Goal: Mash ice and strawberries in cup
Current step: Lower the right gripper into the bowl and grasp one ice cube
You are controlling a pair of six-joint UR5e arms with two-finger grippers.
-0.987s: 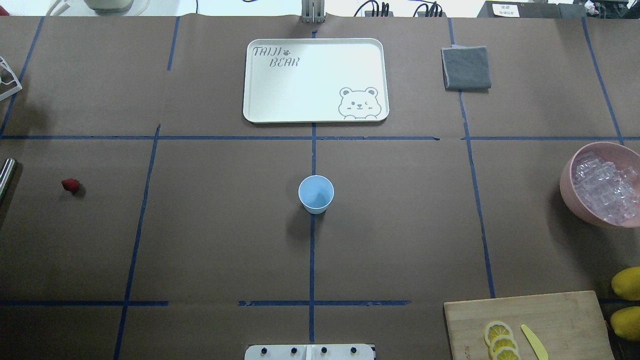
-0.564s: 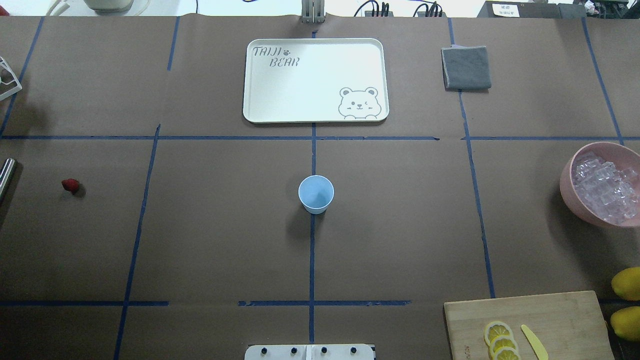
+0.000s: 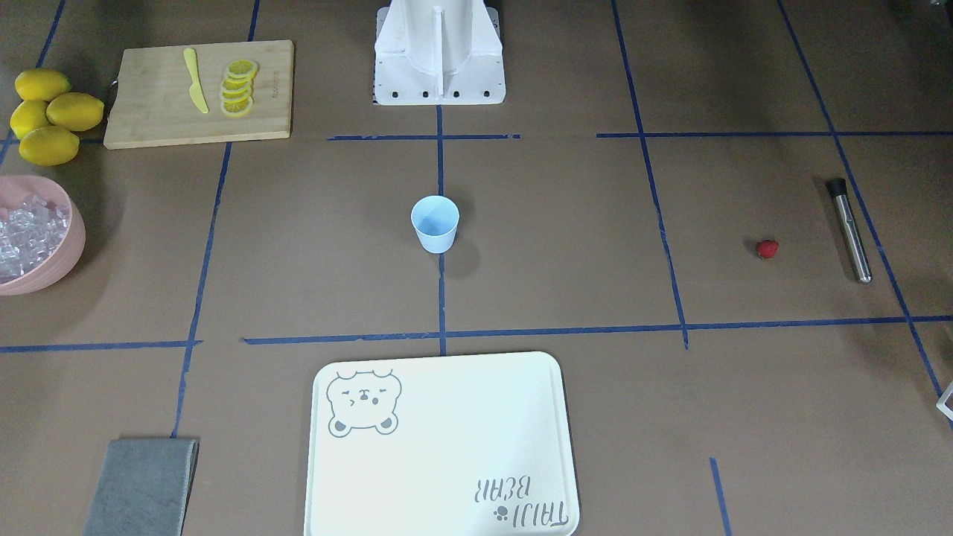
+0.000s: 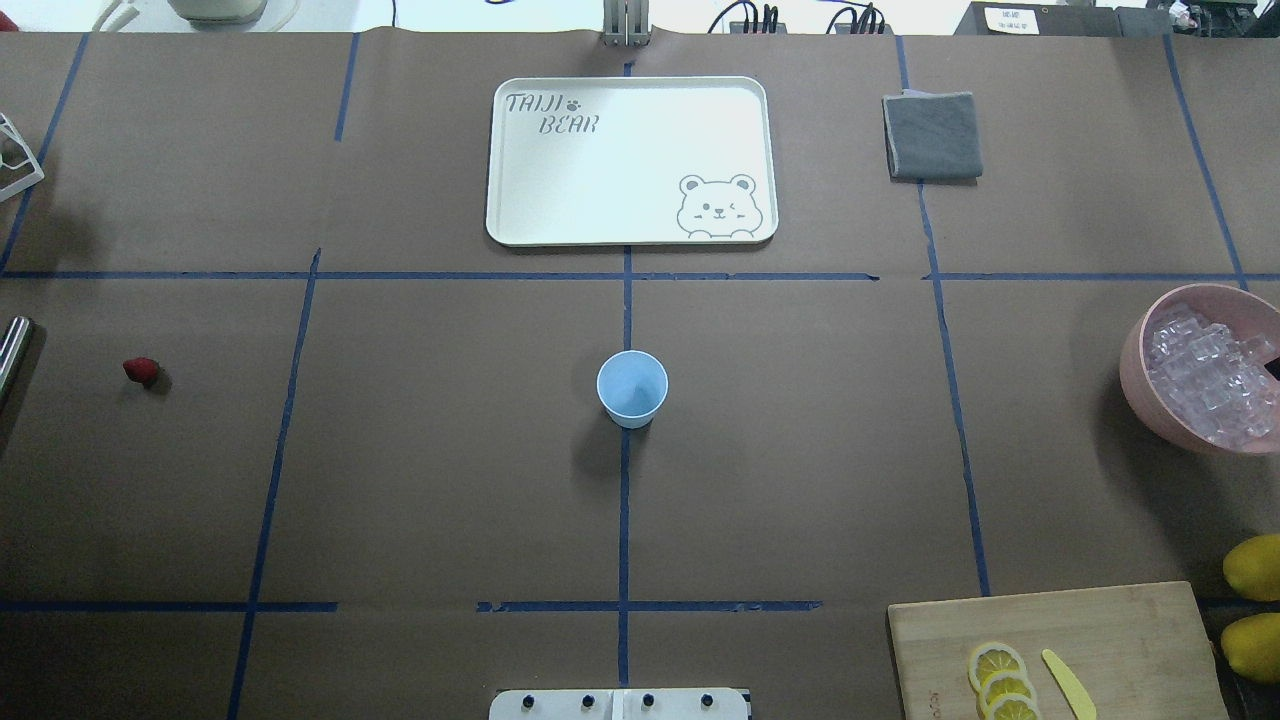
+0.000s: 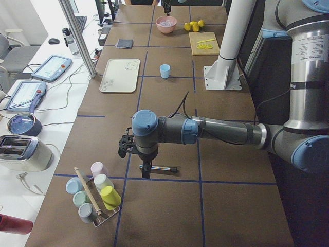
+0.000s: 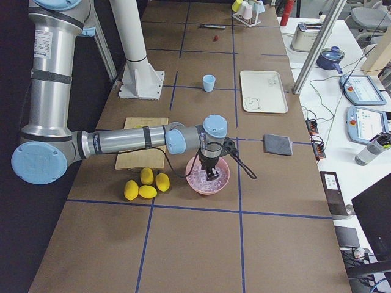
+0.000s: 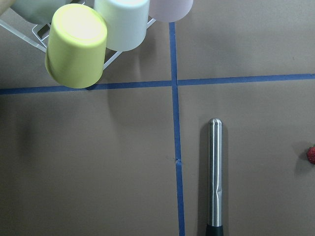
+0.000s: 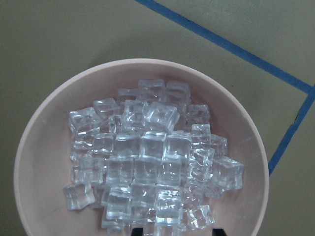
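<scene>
The pale blue cup [image 4: 632, 388] stands upright at the table's centre, also seen in the front-facing view [image 3: 435, 222]. One red strawberry [image 4: 141, 371] lies far left on the table; in the left wrist view it shows at the right edge [image 7: 311, 154]. The ice [image 8: 147, 157] fills a pink bowl [image 4: 1135, 385] at the far right. My right gripper [image 8: 174, 232] hangs just over the ice, its two dark fingertips [image 8: 139, 231] apart, open. My left gripper [image 5: 146, 172] hovers over a steel muddler; I cannot tell if it is open or shut.
The steel muddler [image 7: 215, 177] lies beside the strawberry. A rack of coloured cups [image 5: 95, 198] stands at the left end. A white tray [image 4: 630, 160] and a grey cloth [image 4: 932, 135] lie at the back. A cutting board [image 4: 1100, 620] with lemon slices and whole lemons [image 3: 48, 112] sit near the bowl.
In the overhead view a dark tip of my right gripper has come in at the right edge over the bowl. The cup and the strawberry have not moved.
</scene>
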